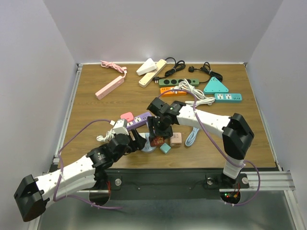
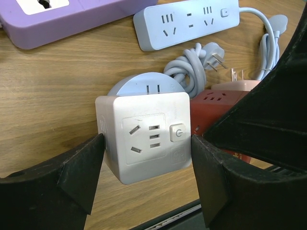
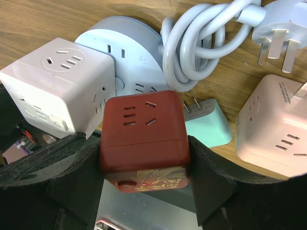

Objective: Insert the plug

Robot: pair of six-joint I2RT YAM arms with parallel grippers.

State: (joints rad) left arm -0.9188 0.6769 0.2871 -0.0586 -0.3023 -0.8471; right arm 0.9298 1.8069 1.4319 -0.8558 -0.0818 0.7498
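Note:
My left gripper (image 2: 146, 177) is shut on a white cube socket (image 2: 144, 139), one finger on each side, low over the wooden table. My right gripper (image 3: 144, 153) is shut on a red cube socket (image 3: 141, 129) with a gold print, right beside the white cube (image 3: 53, 86). Both are held above a round pale blue socket (image 3: 129, 52) whose coiled cord ends in a three-pin plug (image 3: 278, 33). In the top view both grippers meet near the table's front edge, the left gripper (image 1: 135, 142) beside the right gripper (image 1: 157, 139).
A teal cube (image 3: 208, 124) with prongs and a pink cube (image 3: 273, 129) lie right of the red one. A purple strip (image 2: 72, 19) and a pale blue strip (image 2: 187, 21) lie just behind. More strips and cables (image 1: 192, 84) fill the far side.

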